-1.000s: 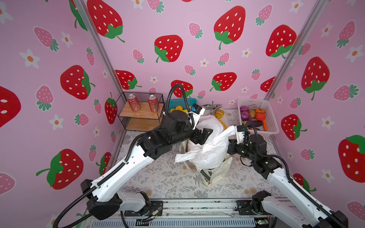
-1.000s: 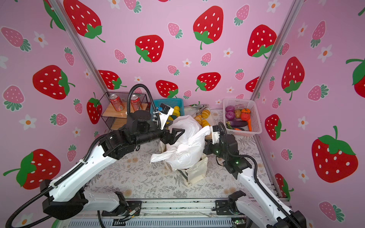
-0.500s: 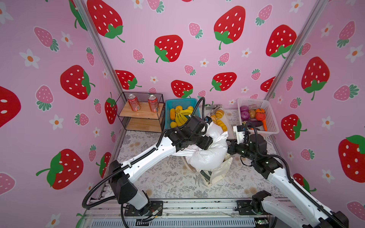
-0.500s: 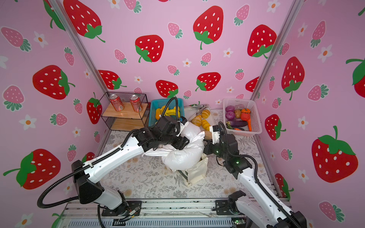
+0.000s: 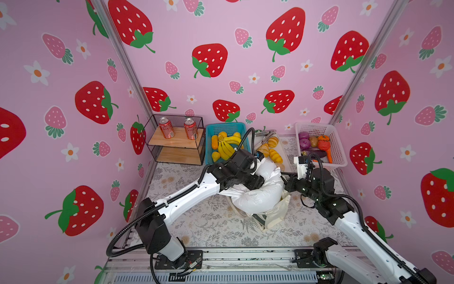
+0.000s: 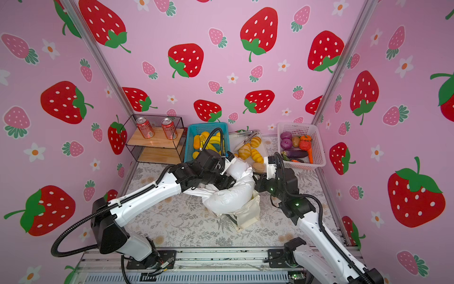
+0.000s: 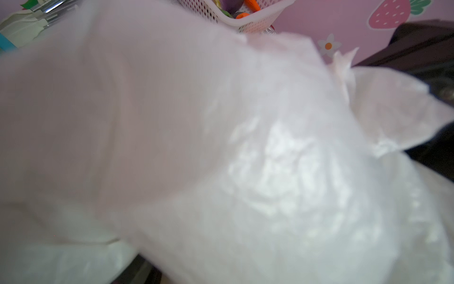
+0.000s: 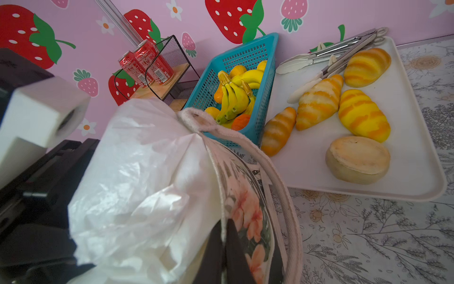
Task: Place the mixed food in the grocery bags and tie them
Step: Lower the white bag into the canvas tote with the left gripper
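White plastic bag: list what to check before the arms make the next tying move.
1. White plastic bag seated in floral canvas tote: ok.
2. Left gripper jaws: cannot tell; plastic fills the left wrist view.
3. Right gripper shut at the bag's side: ok; what it pinches, cannot tell.
4. Knot in the bag: cannot tell; none visible.
5. Food all packed: not ok; striped rolls lie on the white tray.
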Robot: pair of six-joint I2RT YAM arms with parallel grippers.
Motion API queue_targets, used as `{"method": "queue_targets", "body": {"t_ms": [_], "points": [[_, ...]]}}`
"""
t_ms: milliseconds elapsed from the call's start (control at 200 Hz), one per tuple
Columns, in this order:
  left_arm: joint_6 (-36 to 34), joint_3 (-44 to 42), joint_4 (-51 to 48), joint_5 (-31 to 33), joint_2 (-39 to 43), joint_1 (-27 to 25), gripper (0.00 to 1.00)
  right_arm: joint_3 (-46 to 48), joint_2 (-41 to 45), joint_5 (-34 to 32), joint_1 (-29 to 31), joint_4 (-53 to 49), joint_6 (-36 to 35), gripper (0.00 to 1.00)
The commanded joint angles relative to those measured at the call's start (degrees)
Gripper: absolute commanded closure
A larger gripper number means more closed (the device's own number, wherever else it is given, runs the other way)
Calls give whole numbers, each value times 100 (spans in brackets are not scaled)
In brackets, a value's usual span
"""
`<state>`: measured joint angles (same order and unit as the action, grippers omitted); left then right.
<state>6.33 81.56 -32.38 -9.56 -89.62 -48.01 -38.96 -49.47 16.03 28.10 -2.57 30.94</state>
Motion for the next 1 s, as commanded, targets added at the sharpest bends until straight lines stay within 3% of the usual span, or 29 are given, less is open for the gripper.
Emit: {"method": "queue_targets", "body": {"t_ms": [0,225,420,530,620,845,995], "points": [[-307,-116,-1117,-317,86,-52,26,-331,52,-148,-37,610,-303,98],[69,23,36,-398,1186,-52,17,-156,11,90,-31,610,-416,98],[88,585,115,-22,1285,-53,14,-165,-10,154,-32,622,-404,98],[174,901,-146,731,1014,83,18,-169,-3,222,-32,651,-396,98],[123,1298,-699,790,509,168,24,-156,46,268,-31,735,-340,98],[19,1365,-622,-1,-389,69,34,18,35,550,-26,1312,167,98],[31,825,-469,-224,-687,2,39,16,134,170,-32,1291,313,99]]}}
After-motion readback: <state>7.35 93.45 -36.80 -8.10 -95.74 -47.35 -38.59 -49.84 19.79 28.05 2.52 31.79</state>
